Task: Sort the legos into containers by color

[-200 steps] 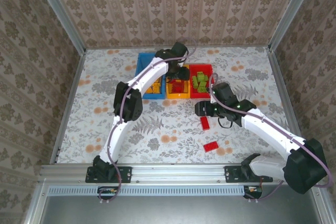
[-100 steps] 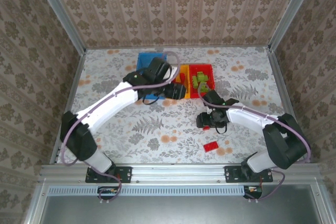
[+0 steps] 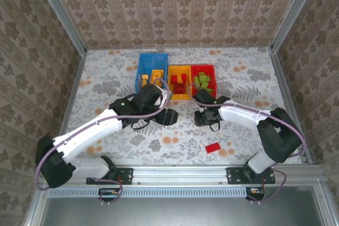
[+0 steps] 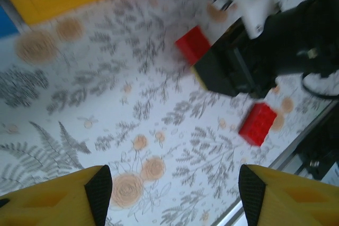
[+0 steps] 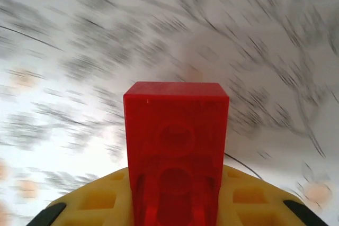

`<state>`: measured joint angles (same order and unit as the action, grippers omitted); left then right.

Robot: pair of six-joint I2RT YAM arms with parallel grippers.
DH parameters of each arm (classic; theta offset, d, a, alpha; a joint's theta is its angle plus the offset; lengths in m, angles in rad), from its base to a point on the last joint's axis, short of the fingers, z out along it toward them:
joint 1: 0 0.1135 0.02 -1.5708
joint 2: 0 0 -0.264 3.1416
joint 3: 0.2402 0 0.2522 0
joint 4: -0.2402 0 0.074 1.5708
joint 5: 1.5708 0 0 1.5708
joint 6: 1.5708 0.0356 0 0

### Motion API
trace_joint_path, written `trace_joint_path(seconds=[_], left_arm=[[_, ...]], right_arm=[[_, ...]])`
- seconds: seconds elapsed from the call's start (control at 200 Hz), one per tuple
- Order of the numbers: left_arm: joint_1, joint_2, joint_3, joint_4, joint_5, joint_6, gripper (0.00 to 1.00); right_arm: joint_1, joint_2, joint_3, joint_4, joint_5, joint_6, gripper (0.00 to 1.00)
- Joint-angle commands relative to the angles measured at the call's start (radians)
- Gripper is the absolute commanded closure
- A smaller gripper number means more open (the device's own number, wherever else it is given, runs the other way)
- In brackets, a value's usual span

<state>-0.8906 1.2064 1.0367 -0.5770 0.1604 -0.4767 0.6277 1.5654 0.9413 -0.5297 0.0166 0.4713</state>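
red lego brick (image 5: 176,130) stands clamped upright in the right pincer (image 5: 175,210), while the left pincer (image 4: 174,191) gapes open.

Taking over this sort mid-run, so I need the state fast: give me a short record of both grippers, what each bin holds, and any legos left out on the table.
left gripper: open, empty, above the table in front of the bins
right gripper: shut on a red brick, in front of the bins
blue bin: orange-yellow pieces
yellow bin: red pieces
red bin: green pieces
loose red lego: lying on the table, nearer the arm bases than the right gripper
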Motion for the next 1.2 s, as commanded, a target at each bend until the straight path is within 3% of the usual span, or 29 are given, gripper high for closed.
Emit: trace_joint_path(seconds=[0.0,0.135,0.415,0.665,0.88,1.195], left_arm=[[-0.003,-0.051,0.033,0.035,-0.152,-0.027,0.32],[0.003,0.001,0.106,0.032,-0.22,-0.003,0.32],[0.026,0.136,0.258,0.047,-0.236,0.028,0.31],[0.029,0.134,0.247,0.036,-0.216,0.044,0.31],[0.028,0.157,0.224,0.029,-0.161,0.052,0.31],[0.0,0.205,0.199,0.002,-0.054,0.171,0.3]], right_arm=[[0.032,0.05,0.185,-0.003,0.027,-0.038,0.75],[0.025,0.2,0.415,-0.04,0.04,-0.043,0.75],[-0.061,0.58,0.927,-0.214,0.09,0.007,0.73],[-0.099,0.765,1.166,-0.325,0.109,0.012,0.67],[-0.111,0.798,1.234,-0.319,0.074,-0.023,0.41],[-0.095,0.606,1.171,-0.284,0.085,-0.047,0.4]])
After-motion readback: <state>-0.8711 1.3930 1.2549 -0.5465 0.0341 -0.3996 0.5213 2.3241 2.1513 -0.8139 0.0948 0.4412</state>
